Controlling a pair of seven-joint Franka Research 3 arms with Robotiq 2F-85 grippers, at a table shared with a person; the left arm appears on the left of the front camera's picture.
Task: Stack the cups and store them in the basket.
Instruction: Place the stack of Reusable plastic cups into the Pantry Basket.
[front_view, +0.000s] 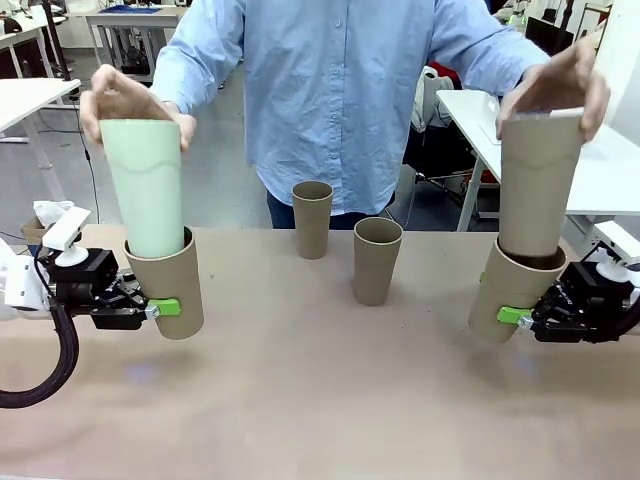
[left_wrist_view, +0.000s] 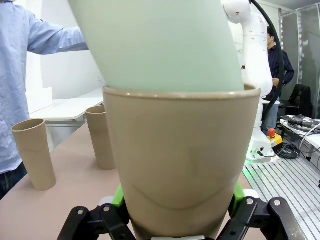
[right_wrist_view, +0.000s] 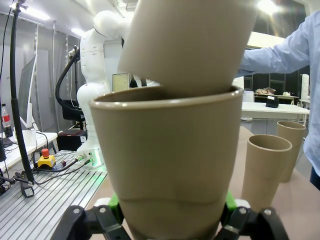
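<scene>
My left gripper (front_view: 165, 308) is shut on a tan cup (front_view: 165, 285) held upright just above the table. A person's hand (front_view: 125, 100) lowers the mint-green cup (front_view: 148, 190) into it; the left wrist view shows the mint cup (left_wrist_view: 160, 45) only partly in the tan one (left_wrist_view: 180, 160). On the other side, my right gripper (front_view: 515, 317) is shut on another tan cup (front_view: 515, 290), and the person's other hand (front_view: 560, 90) pushes a further tan cup (front_view: 540, 185) into its mouth. Two more tan cups (front_view: 312, 220) (front_view: 377, 260) stand upright mid-table. The basket is out of view.
The tan table (front_view: 320, 400) stretches bare in front of both grippers. The person in a light blue shirt (front_view: 330, 90) stands at the far edge. White tables (front_view: 600, 170) and other furniture stand beyond.
</scene>
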